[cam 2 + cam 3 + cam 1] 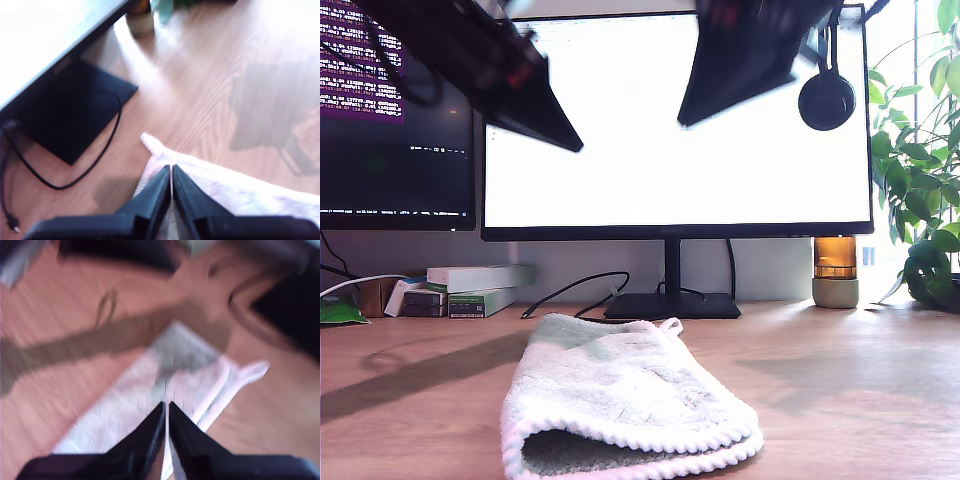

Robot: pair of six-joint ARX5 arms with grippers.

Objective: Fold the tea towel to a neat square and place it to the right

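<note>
The tea towel [630, 400], off-white and fluffy with a ribbed hem, lies folded over on the wooden desk at the front middle of the exterior view. Its open edges face the camera and its corner loop [670, 323] lies at the back. Two blurred dark arms [535, 100] [740, 60] hang high above it in front of the monitor; I cannot tell which is which. My first gripper [171, 167] is shut and empty above the towel [240, 190]. My second gripper [166, 404] is likewise shut, empty and above the towel [130, 405].
Behind the towel stand a bright monitor [670, 150] on a black base [670, 305], a trailing cable [570, 290] and a second screen [390, 110]. Boxes [470, 290] sit at the exterior view's back left; an amber jar [835, 270] and a plant [920, 200] at its right.
</note>
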